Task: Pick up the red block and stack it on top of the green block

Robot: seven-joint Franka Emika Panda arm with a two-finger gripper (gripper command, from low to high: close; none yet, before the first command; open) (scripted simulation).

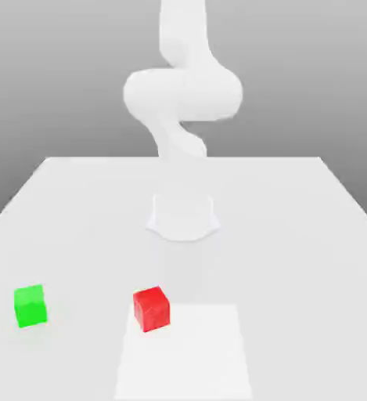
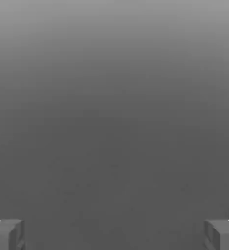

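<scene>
plain grey backdrop sits behind a smooth, matte white worktop (image 1: pixel 296 235). my white arm (image 1: pixel 182 94) curls up in rounded segments from its round base. in the hand view my tool (image 2: pixel 114 234) is spread wide, its two blocky grey fingertips (image 2: pixel 6 234) far apart with nothing between them. the red block (image 1: pixel 151 308), a small glossy cube, rests on the worktop, well apart from the green block (image 1: pixel 30 305) toward the exterior view's left.

No readable text, labels, brands, numbers or signs anywhere. Red block (image 1: pixel 151 308), green block (image 1: pixel 30 305), table (image 1: pixel 296 235) and arm (image 1: pixel 182 94) all have plain, unmarked surfaces.
</scene>
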